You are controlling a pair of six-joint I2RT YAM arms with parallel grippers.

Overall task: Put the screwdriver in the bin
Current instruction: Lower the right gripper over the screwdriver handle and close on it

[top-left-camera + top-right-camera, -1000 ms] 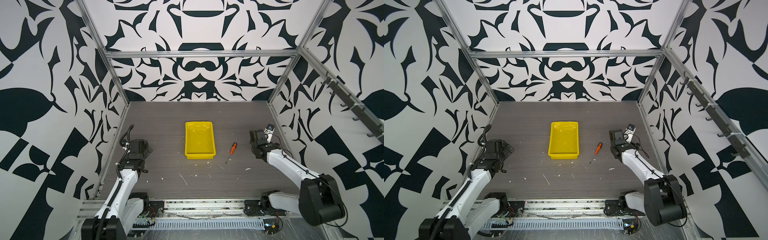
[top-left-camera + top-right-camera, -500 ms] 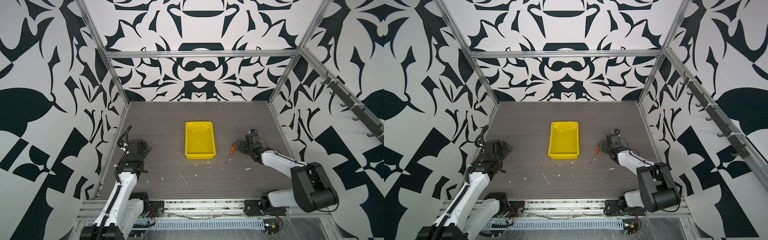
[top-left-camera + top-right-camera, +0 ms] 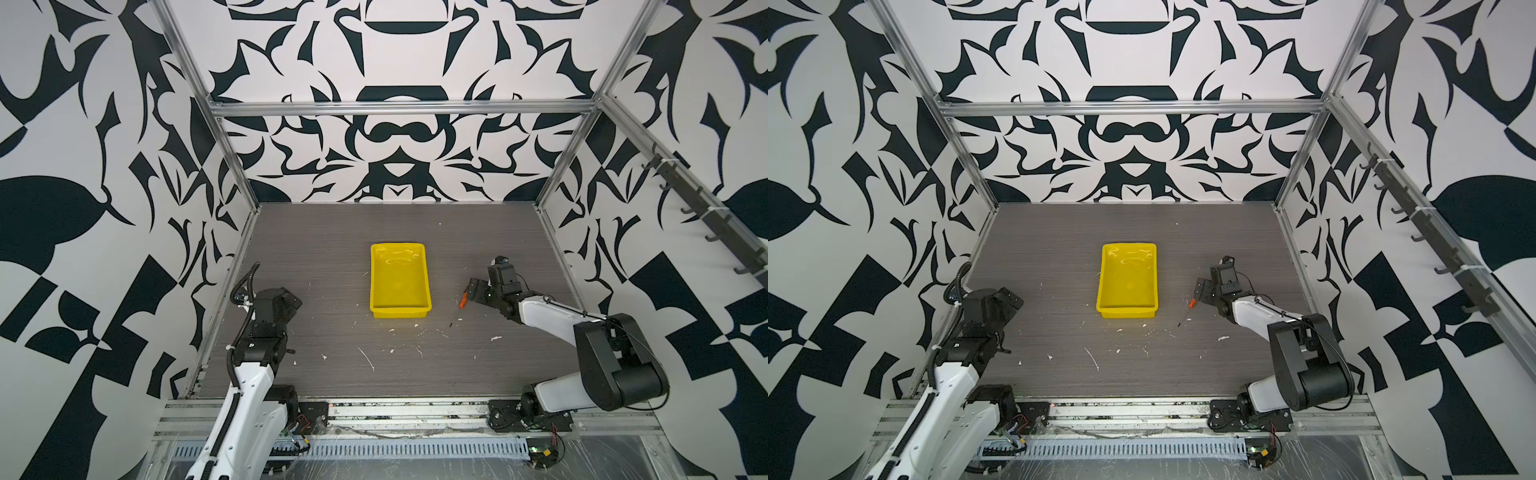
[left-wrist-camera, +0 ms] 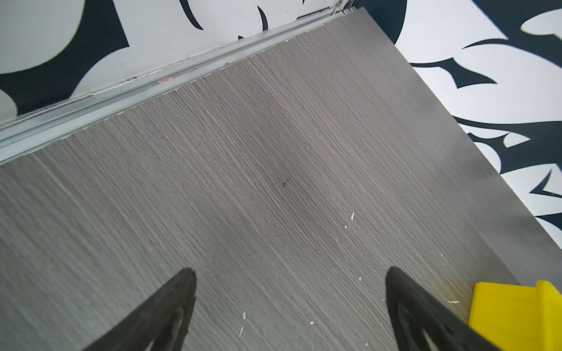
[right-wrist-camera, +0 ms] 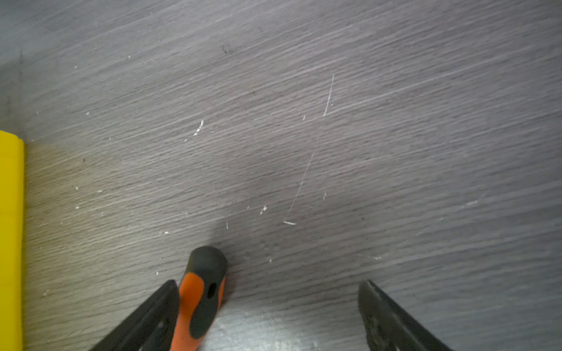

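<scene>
Scuffed grey tabletop holds the bin between patterned walls.

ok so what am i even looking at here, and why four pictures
Two robot arms stand at the front of a grey table, each ending in a two-finger gripper. Two pictures come from two cameras overhead; the other two from cameras on the arms' wrists, where the black wedges are the fingers. On the table lie a yellow bin, a small orange screwdriver beside it, and white scraps. Nothing is gripped: the left gripper is open over the table, and the right gripper is open with the screwdriver's handle between its fingers, right beside one.
</scene>
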